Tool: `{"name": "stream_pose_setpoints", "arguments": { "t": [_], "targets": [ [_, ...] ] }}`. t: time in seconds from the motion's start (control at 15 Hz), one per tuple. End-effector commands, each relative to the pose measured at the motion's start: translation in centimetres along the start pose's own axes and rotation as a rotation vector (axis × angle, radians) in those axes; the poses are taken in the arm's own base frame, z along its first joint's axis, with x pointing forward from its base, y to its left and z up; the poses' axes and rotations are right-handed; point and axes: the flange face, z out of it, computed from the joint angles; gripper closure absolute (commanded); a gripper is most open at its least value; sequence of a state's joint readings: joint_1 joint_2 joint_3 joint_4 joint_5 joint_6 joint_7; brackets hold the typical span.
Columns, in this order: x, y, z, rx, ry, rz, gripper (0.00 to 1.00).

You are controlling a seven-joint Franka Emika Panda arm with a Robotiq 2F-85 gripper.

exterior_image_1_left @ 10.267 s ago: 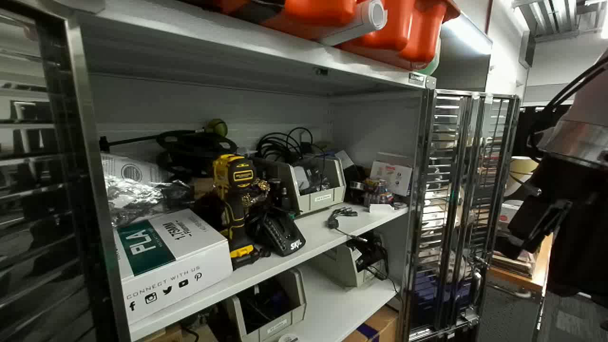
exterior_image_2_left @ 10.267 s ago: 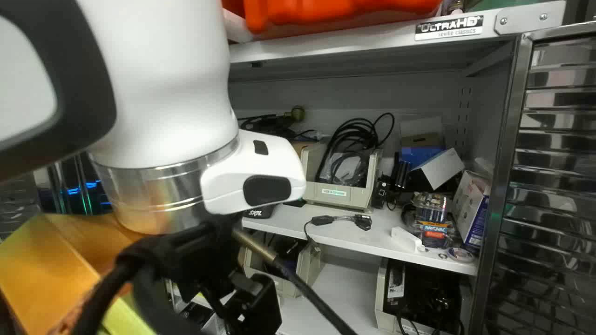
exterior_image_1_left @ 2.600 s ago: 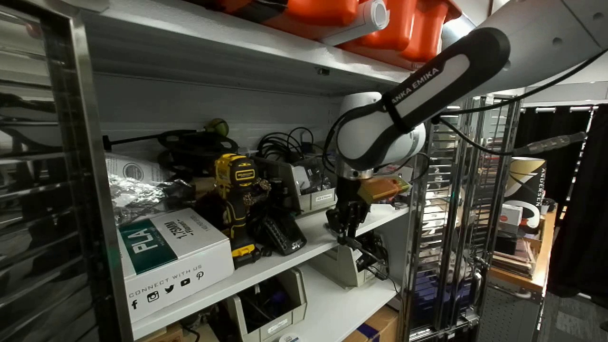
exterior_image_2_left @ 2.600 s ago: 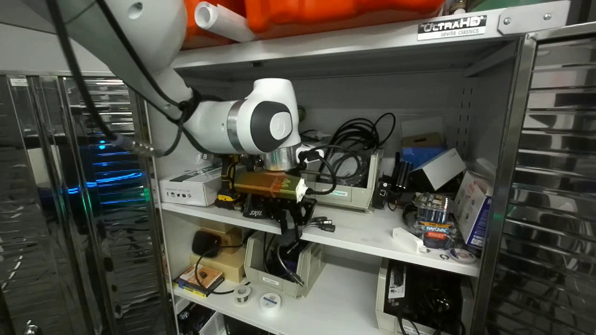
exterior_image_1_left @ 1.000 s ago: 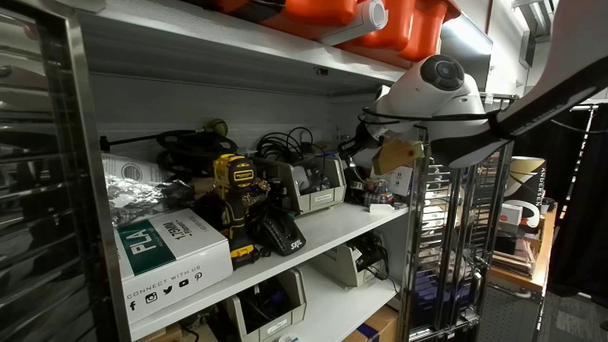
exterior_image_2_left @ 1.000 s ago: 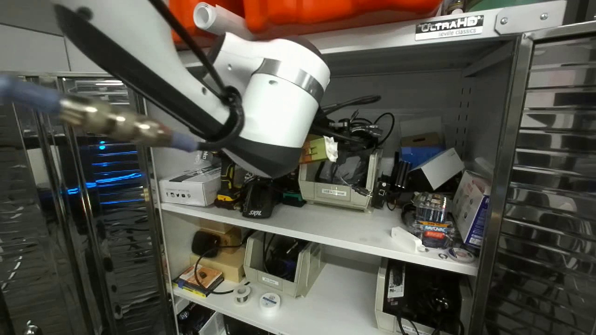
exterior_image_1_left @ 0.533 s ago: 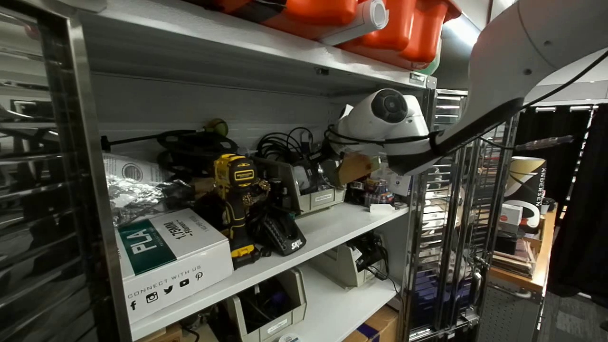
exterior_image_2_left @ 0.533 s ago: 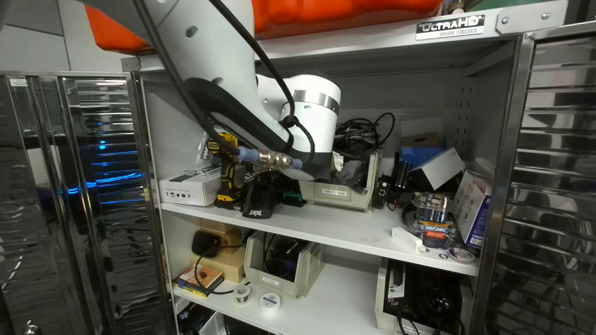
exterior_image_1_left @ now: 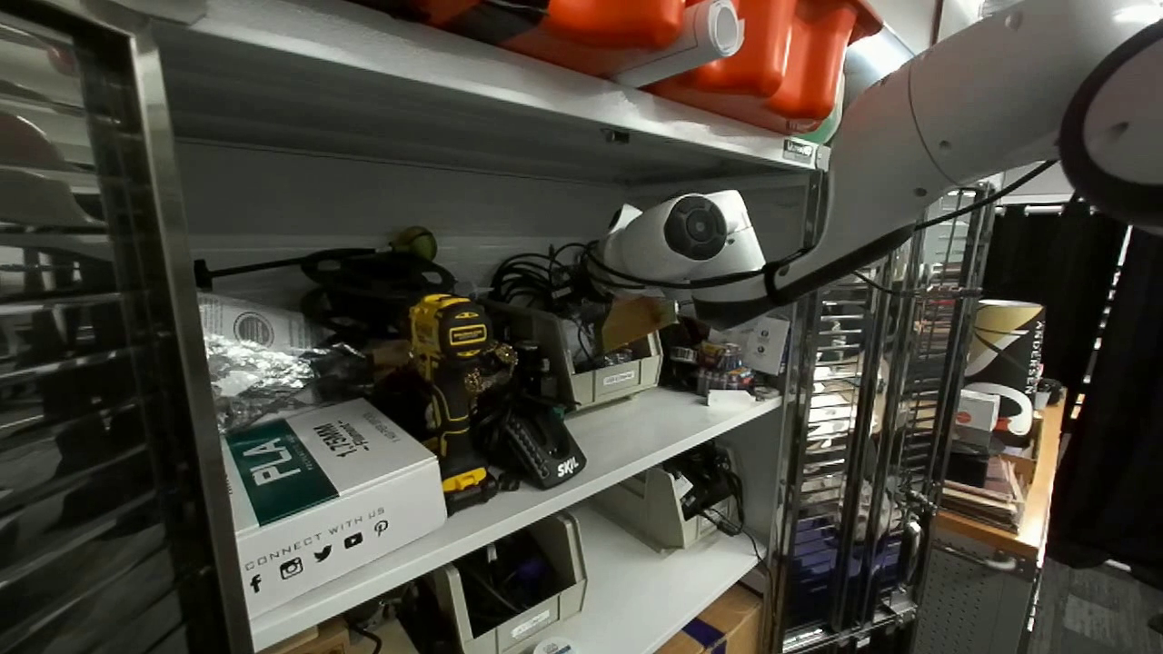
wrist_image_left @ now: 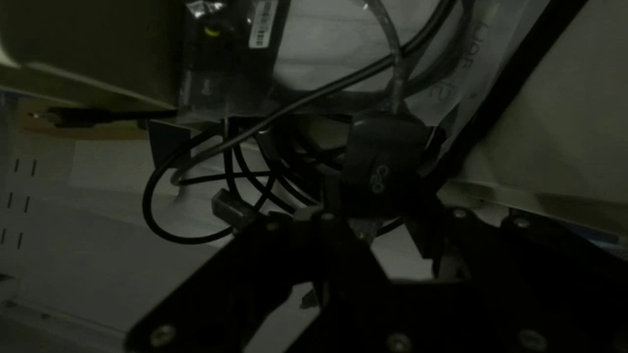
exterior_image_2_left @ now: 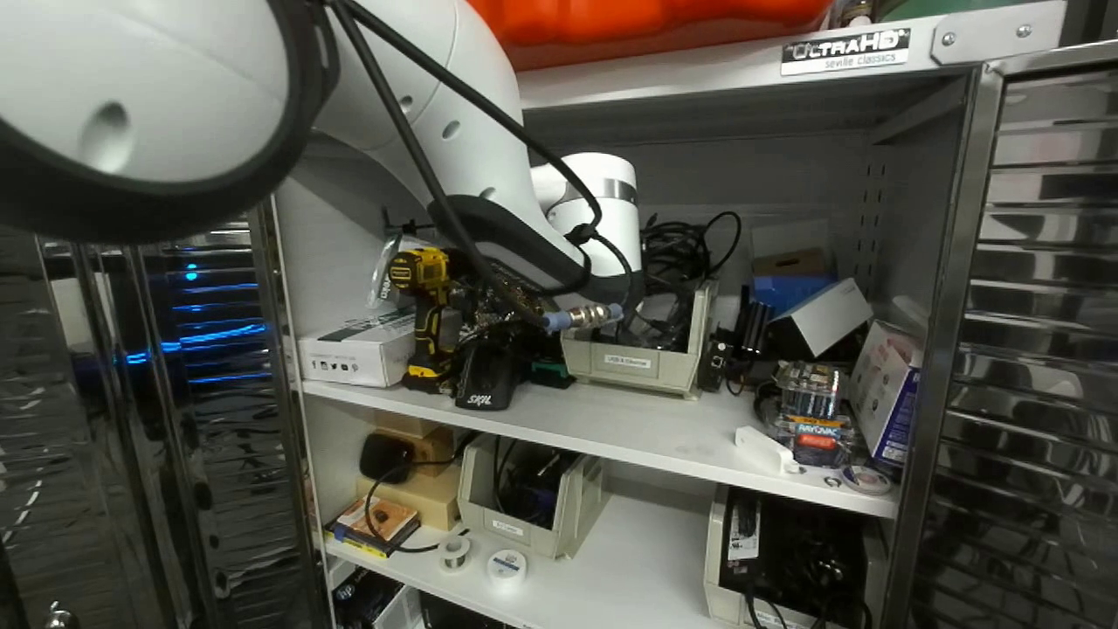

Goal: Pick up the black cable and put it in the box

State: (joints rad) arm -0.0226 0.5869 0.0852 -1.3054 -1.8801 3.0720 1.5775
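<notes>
In the wrist view the black cable's dark adapter block (wrist_image_left: 380, 152) sits between the fingers of my gripper (wrist_image_left: 381, 196), which is shut on it. A lead runs up from the block. Bagged parts and other dark cords lie around it, inside or beside the box. That box is a pale labelled bin on the upper shelf, seen in both exterior views (exterior_image_1_left: 618, 381) (exterior_image_2_left: 629, 365). My arm (exterior_image_1_left: 704, 232) reaches in over the bin and covers the gripper in both exterior views. Whether the cable touches the bin's contents I cannot tell.
Left of the bin stand a yellow drill (exterior_image_2_left: 425, 306) and a SKIL charger (exterior_image_2_left: 486, 377). Battery packs (exterior_image_2_left: 812, 406) and a white carton (exterior_image_2_left: 884, 393) are on its right. Coiled black cords (exterior_image_1_left: 531, 277) rise behind it. Another shelf panel (exterior_image_2_left: 699, 70) spans overhead.
The arm has come up and leftward in an exterior view, from low to the bin's right to over it. The cable, on the shelf ten seconds ago, has left that spot.
</notes>
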Motion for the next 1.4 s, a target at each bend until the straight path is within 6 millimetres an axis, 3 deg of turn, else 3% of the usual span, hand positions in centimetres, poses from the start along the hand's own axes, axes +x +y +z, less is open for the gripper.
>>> {"name": "stream_pose_setpoints", "arguments": {
  "t": [0.0, 0.07, 0.13, 0.27, 0.53, 0.8, 1.13, 1.33],
  "targets": [
    [0.1, -1.1, 1.7, 0.029, 0.032, -0.008, 0.86],
    [-1.0, -1.4, 1.9, 0.030, 0.007, -0.028, 0.78],
    [-1.4, -1.4, 1.9, 0.024, -0.005, -0.037, 0.40],
    [-1.2, -1.0, 1.5, 0.017, -0.010, -0.037, 0.33],
    [-1.6, 0.2, 0.0, 0.005, -0.057, -0.006, 0.02],
    [-3.1, 1.4, -2.6, -0.013, -0.140, 0.029, 0.00],
    [-6.1, 1.0, -6.7, 0.031, -0.278, 0.028, 0.00],
    [-6.5, 0.7, -9.3, 0.048, -0.329, 0.020, 0.00]
  ]
}}
